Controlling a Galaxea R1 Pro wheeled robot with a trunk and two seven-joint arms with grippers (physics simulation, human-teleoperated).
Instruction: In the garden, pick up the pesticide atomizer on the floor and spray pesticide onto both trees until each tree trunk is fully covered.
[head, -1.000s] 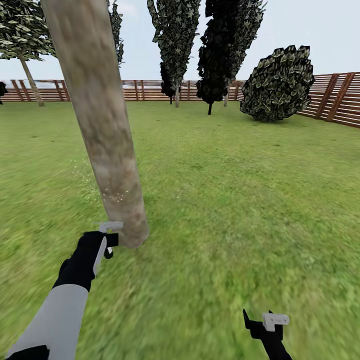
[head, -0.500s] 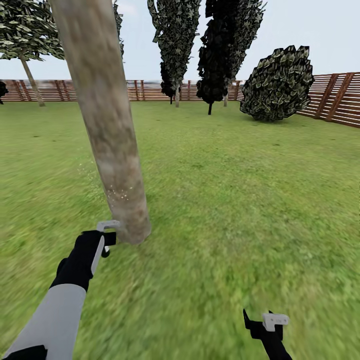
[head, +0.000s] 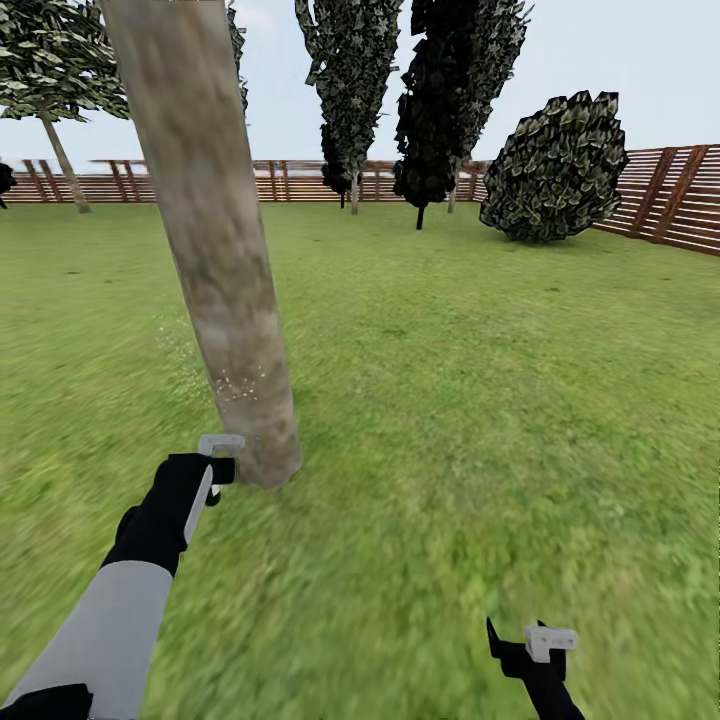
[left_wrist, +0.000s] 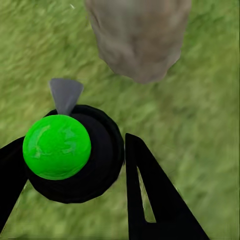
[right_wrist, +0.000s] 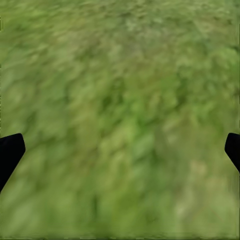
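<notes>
Holding the atomizer (left_wrist: 65, 155), left gripper (left_wrist: 75, 170) sits closed around its black body, one finger (left_wrist: 155, 200) on either side, green cap facing the wrist cam, grey nozzle aimed at the trunk base. In the head view the left gripper (head: 205, 480) sits at about 7 o'clock, just beside the foot of the trunk (head: 215, 250); can't tell if it touches the bark. Atomizer itself is hard to make out there, just a pale bit by the fingers.

Trunk: thick, pale grey-beige, mottled, leaning slightly, running from 11 o'clock at the top edge down to the grass (head: 450, 400) left of centre. Fine pale specks show on the lower bark and in the air just left of it, above the gripper.

Right gripper (head: 530, 650) low at 5 o'clock, over bare grass, well apart from the trunk. Its wrist cam has the two fingertips (right_wrist: 10, 150) at opposite edges, spread wide, nothing between them.

Background: dark cypresses (head: 400, 100) at 12 o'clock, round bush (head: 555, 170) at 1 to 2 o'clock, slat fence (head: 680, 195) along the back and right side.
</notes>
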